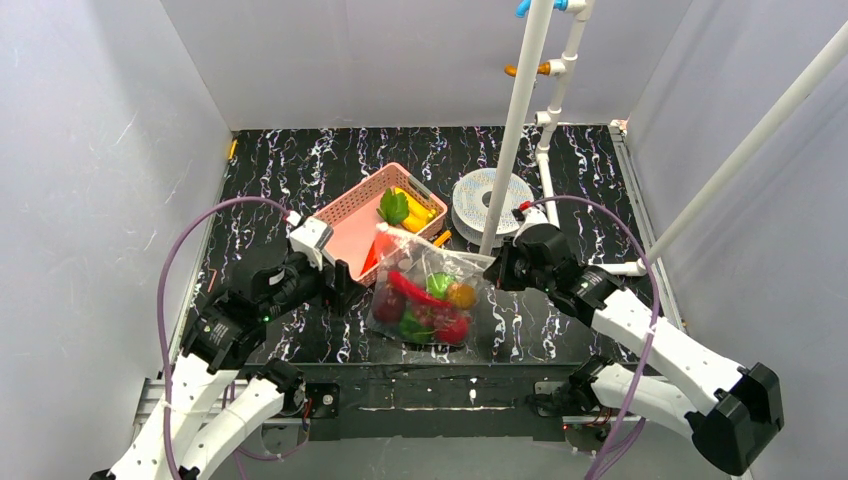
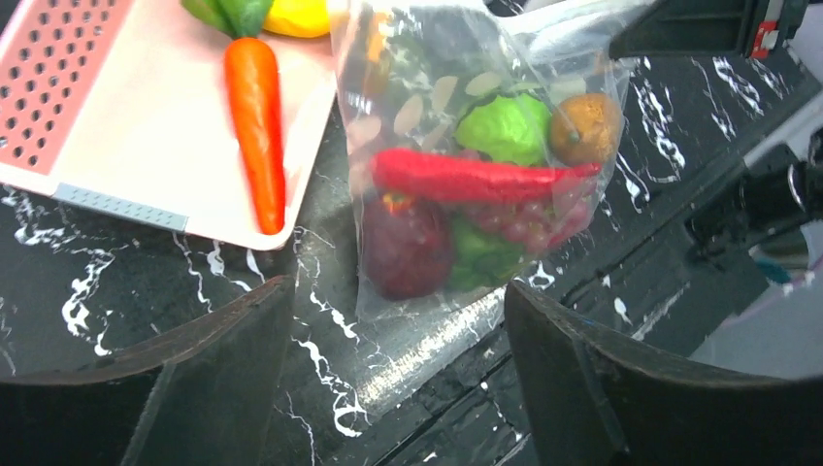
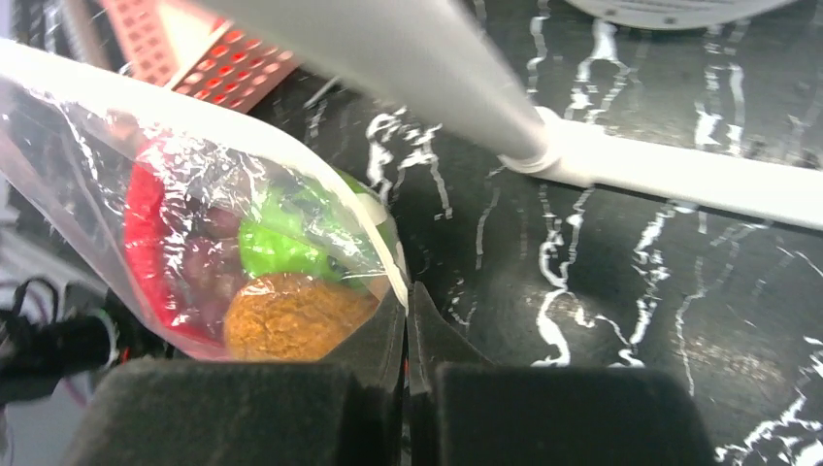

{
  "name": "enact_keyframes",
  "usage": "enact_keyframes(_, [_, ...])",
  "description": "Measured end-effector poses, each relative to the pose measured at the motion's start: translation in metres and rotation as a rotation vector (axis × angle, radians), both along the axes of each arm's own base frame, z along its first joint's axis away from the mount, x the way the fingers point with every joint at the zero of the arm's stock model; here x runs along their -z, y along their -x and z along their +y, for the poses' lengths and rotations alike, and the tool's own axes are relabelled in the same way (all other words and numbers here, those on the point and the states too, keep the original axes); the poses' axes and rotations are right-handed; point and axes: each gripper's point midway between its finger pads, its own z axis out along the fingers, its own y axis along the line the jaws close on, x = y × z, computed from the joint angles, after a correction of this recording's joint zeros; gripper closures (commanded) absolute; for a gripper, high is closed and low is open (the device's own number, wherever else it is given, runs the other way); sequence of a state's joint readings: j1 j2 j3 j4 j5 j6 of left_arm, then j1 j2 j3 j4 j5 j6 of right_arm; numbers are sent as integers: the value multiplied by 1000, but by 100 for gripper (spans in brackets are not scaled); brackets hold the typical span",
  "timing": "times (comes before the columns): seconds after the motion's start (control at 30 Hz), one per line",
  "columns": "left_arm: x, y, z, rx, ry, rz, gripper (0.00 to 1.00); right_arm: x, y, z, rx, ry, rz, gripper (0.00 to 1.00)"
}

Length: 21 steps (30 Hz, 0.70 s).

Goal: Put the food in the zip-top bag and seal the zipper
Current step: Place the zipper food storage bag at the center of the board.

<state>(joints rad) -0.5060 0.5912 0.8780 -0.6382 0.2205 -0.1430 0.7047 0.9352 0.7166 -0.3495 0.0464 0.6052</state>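
Note:
The dotted clear zip-top bag (image 1: 430,295) lies at the table's middle and holds a red chili (image 2: 466,177), a red apple (image 2: 403,248), purple grapes (image 2: 524,225), green leafy pieces (image 2: 505,126) and a brown-orange fruit (image 2: 585,126). My right gripper (image 1: 495,270) is shut on the bag's right upper corner (image 3: 403,291), at the end of the zipper strip (image 3: 194,107). My left gripper (image 1: 345,285) is open and empty, just left of the bag, its fingers (image 2: 223,369) spread above the bag's lower edge. A carrot (image 2: 257,126), a yellow piece (image 1: 415,210) and a green piece (image 1: 394,207) lie in the pink basket (image 1: 345,215).
A white pipe stand (image 1: 515,120) rises right behind the bag and my right gripper; its foot (image 3: 679,175) runs across the table. A white round spool (image 1: 470,200) sits behind it. An orange-handled screwdriver (image 1: 441,238) lies by the basket. Grey walls enclose the table.

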Motion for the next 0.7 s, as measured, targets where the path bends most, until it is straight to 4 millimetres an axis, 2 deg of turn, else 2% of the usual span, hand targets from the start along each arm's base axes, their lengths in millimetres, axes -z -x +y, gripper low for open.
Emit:
enact_keyframes(0.13, [-6,-2,12,-64,-4,-44,16,12,-13,-11,96,57,32,99])
enact_keyframes(0.27, [-14,0,20,-98,5,-90,16,25,-14,-16,127,107,74,99])
enact_keyframes(0.47, [-10,-1,26,-125,-4,-99,16,40,-1,-25,149,133,143,99])
enact_keyframes(0.7, [-3,-2,25,-127,-11,-84,16,70,30,-29,137,95,259,99])
